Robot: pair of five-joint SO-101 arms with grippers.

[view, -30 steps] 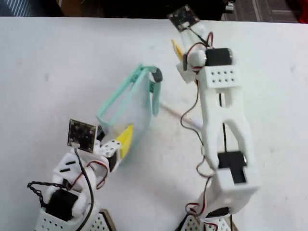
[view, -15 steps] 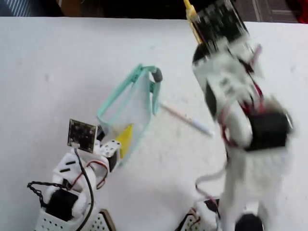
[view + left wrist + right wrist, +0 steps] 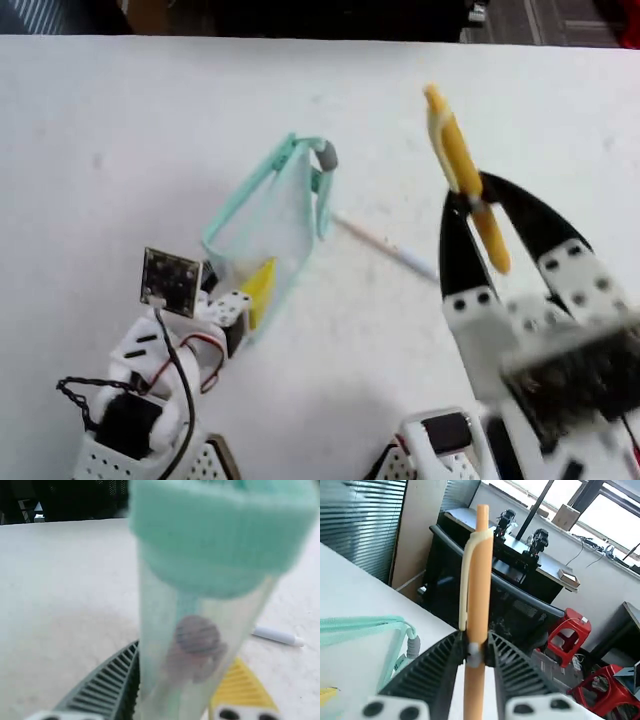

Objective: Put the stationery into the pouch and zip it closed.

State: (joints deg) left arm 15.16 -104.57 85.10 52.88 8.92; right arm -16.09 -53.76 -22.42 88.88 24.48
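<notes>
- L gripper (image 3: 252, 292): low at the near-left of the table (image 3: 120, 110). My two fingers are pinched narrow on the near corner of the pouch (image 3: 272, 222). In the left wrist view the clear wall sits right between the dark ribbed finger (image 3: 111, 687) and the yellow finger (image 3: 241, 686), so L gripper (image 3: 186, 654) has hold of the pouch (image 3: 200, 605).
- Pouch: clear body w/ teal zip trim, running from my L fingers away toward the table's middle. The teal edges look spread, so the mouth looks open. A grey loop (image 3: 326, 156) sits at its far corner. In the right wrist view the teal rim (image 3: 365, 626) and the grey loop (image 3: 413, 647) lie off to one side of my R fingers, well apart from them.
- White pen (image 3: 388, 249): flat on the table, btwn the pouch and my R arm. One end is just beside the pouch's teal edge. No finger touches it. It also shows past the pouch in the left wrist view (image 3: 278, 636).
- R gripper (image 3: 470, 192): right of the pouch, up off the table. The black jaws are clamped on the yellow pen (image 3: 452, 145).
- The yellow pen sticks out past the tips and is tilted toward the far edge. In the right wrist view it stands straight up (image 3: 478, 575) btwn the jaws of R gripper (image 3: 475, 650).
- Yellow pen vs pouch: well apart, pen off to the right and not over the mouth.
</notes>
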